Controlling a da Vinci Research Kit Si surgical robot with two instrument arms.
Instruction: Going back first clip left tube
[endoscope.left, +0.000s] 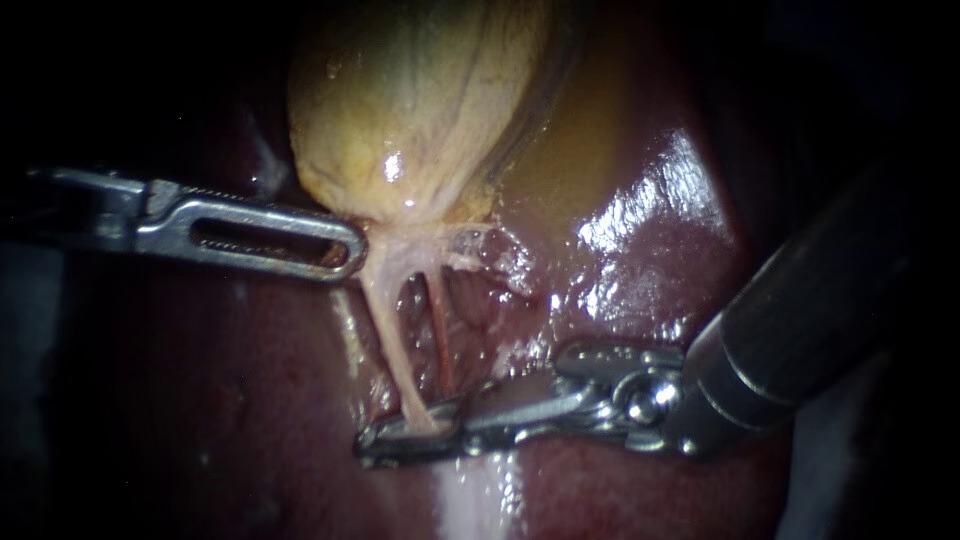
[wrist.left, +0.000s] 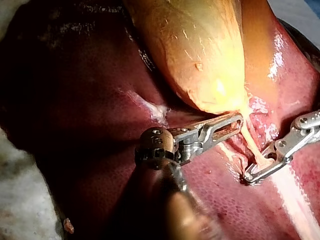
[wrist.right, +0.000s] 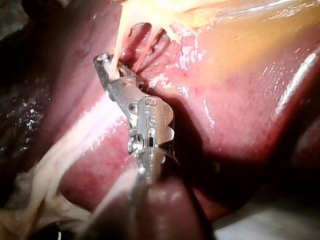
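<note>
At the foot of the left tube, our right instrument is pinched shut across it. The tube's long axis runs up toward the gallbladder. We judge the way back lies rightward along our shaft, crosswise to the tube.
</note>
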